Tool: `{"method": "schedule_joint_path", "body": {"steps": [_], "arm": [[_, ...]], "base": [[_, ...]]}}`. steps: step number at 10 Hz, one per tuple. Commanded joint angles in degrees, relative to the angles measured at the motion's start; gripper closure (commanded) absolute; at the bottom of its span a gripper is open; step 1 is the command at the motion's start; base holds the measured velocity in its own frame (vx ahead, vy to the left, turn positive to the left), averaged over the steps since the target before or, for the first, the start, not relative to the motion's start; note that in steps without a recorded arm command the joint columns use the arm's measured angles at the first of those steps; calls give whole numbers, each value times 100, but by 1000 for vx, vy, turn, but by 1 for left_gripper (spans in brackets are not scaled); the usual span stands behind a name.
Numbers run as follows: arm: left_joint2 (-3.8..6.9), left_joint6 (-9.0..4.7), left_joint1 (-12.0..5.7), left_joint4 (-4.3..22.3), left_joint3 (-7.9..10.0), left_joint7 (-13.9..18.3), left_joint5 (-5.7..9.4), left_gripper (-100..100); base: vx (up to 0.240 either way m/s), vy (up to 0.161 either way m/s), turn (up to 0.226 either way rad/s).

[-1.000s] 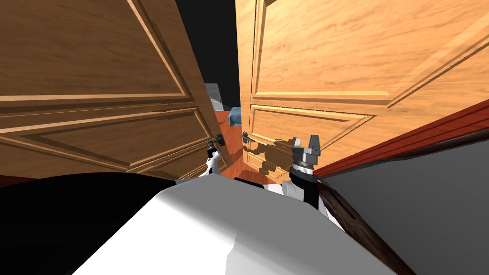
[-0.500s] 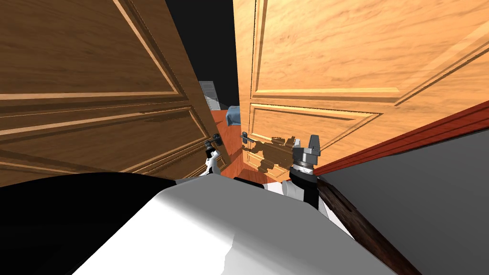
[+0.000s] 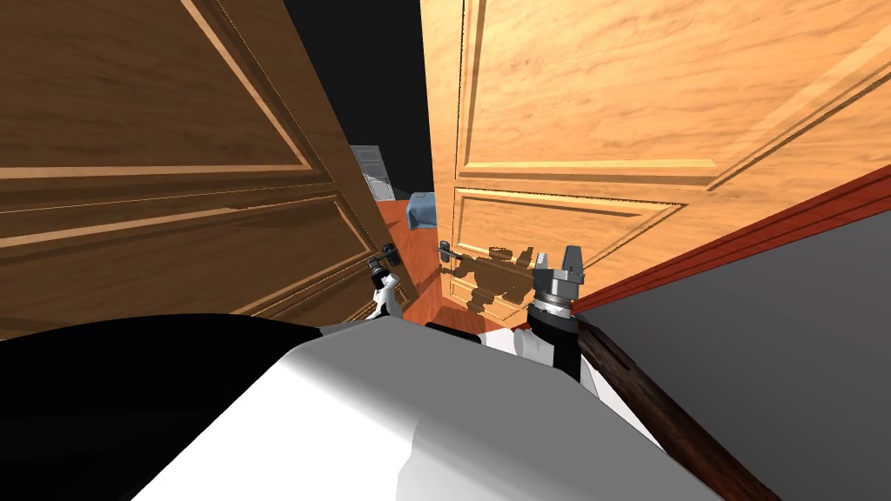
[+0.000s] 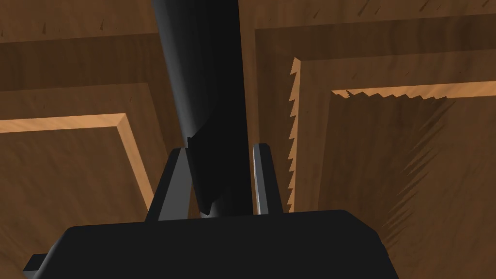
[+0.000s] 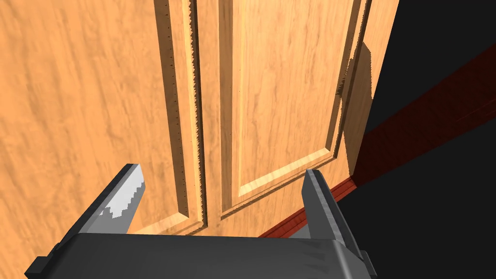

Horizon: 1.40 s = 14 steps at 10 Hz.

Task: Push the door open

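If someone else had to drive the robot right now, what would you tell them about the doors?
Left gripper: shut on the dark handle of the left door.
Right gripper: open, facing the lower panel of the right door; touching or not, I cannot tell.
Done: both doors stand ajar.
Left to do: push the left door wider.

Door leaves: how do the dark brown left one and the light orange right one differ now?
The dark brown panelled left leaf is shaded; the light orange panelled right leaf is brightly lit. The left leaf's dark handle is clamped in the left gripper; the right leaf's dark handle is free, the right gripper open before that leaf's panel. Both stand ajar, a gap between them.
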Motion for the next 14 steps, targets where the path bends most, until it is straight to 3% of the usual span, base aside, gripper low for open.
{"method": "schedule_joint_path", "body": {"steps": [1,2,3,6,9,12,13,14], "arm": [[218,-166,-90,32,143,-75,22,100],[221,-225,-134,15,281,-149,50,100],[221,-225,-134,15,281,-149,50,100],[214,-412,-277,-41,720,-385,136,100],[214,-412,-277,-41,720,-385,136,100],[197,-541,-374,-80,1021,-548,196,100],[197,-541,-374,-80,1021,-548,196,100],[189,-606,-423,-99,1172,-629,226,100]], "base": [[33,68,-54],[33,54,-90],[26,51,-35],[43,98,-132],[13,33,-23],[23,47,-80],[11,59,-64],[25,67,-97]]}}
